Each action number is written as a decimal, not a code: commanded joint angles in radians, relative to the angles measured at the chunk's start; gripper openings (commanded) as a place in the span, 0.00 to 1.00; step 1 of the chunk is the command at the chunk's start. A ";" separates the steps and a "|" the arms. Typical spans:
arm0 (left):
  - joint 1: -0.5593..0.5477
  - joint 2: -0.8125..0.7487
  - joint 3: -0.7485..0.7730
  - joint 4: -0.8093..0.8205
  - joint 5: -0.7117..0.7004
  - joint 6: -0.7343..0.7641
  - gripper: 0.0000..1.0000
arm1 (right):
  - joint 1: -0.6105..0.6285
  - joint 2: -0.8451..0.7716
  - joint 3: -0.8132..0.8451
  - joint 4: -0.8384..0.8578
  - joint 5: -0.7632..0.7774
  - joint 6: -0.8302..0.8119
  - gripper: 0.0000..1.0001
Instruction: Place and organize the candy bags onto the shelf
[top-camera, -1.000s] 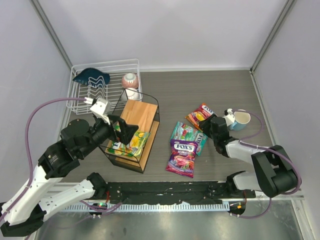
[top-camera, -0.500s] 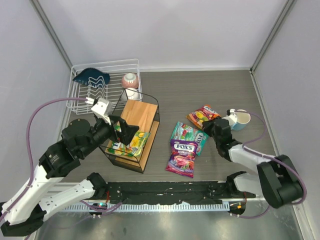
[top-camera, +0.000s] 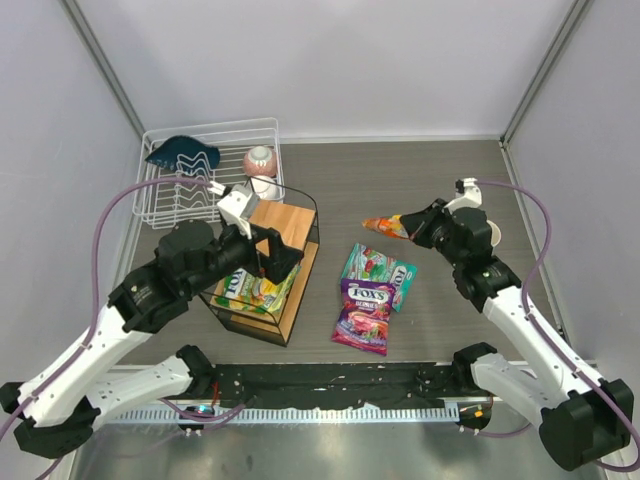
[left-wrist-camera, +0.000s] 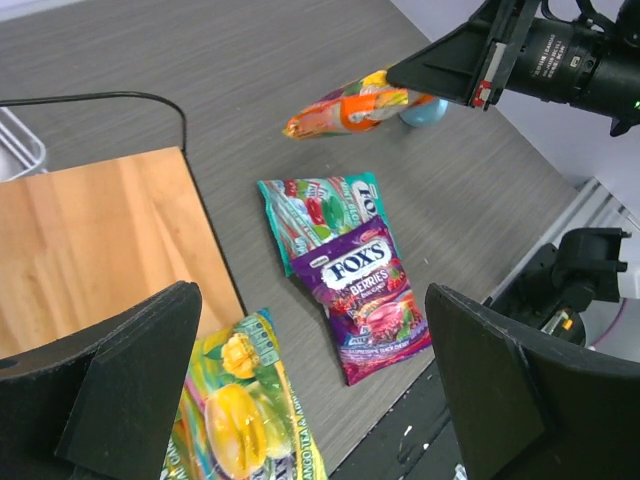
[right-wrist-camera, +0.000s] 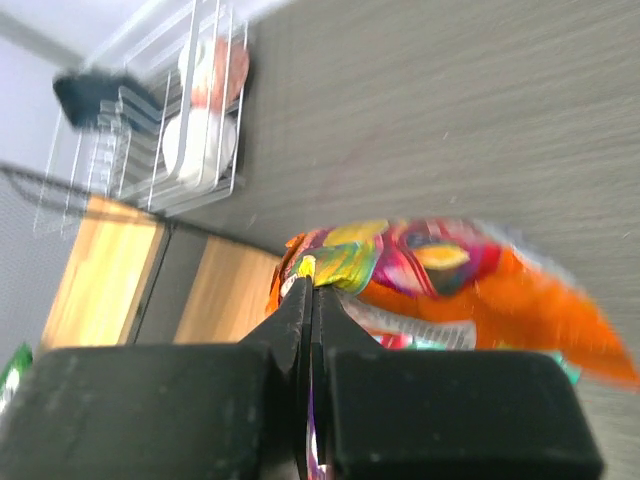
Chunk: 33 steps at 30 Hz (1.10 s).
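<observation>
My right gripper (top-camera: 412, 228) (right-wrist-camera: 312, 278) is shut on one edge of the orange-red candy bag (top-camera: 384, 226) (right-wrist-camera: 470, 275) (left-wrist-camera: 345, 108), which hangs in the air right of the shelf. The teal bag (top-camera: 378, 268) (left-wrist-camera: 318, 205) and the purple bag (top-camera: 364, 315) (left-wrist-camera: 368, 298) lie overlapping on the table. The yellow-green bag (top-camera: 256, 291) (left-wrist-camera: 238, 412) rests on the upper board of the shelf (top-camera: 281, 227) (left-wrist-camera: 90, 238). My left gripper (top-camera: 272, 262) (left-wrist-camera: 310, 300) hovers open above the shelf's right side, holding nothing.
A white wire dish rack (top-camera: 170, 195) (right-wrist-camera: 150, 150) stands at the back left with a dark blue item (top-camera: 182, 152), a pink bowl (top-camera: 260, 159) and a white cup (top-camera: 266, 187). A light blue mug (top-camera: 492, 236) (left-wrist-camera: 425, 108) sits behind my right arm.
My right gripper shut on the orange-red bag and lifted it off the table. My left arm shifted right and back over the shelf, still open.
</observation>
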<state>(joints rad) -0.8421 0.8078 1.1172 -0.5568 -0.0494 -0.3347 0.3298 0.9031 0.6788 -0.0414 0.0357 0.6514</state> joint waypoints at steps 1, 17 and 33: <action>0.003 0.034 0.046 0.089 0.095 -0.023 1.00 | 0.000 -0.010 0.065 -0.143 -0.284 -0.099 0.01; 0.003 0.042 0.007 0.118 0.118 -0.041 1.00 | 0.000 -0.069 0.110 -0.646 -0.403 -0.205 0.27; 0.003 0.033 -0.019 0.130 0.131 -0.050 1.00 | -0.002 -0.118 -0.065 -0.710 -0.039 0.079 0.79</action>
<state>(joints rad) -0.8421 0.8585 1.1149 -0.4789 0.0677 -0.3820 0.3309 0.8242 0.6239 -0.7166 -0.1394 0.6487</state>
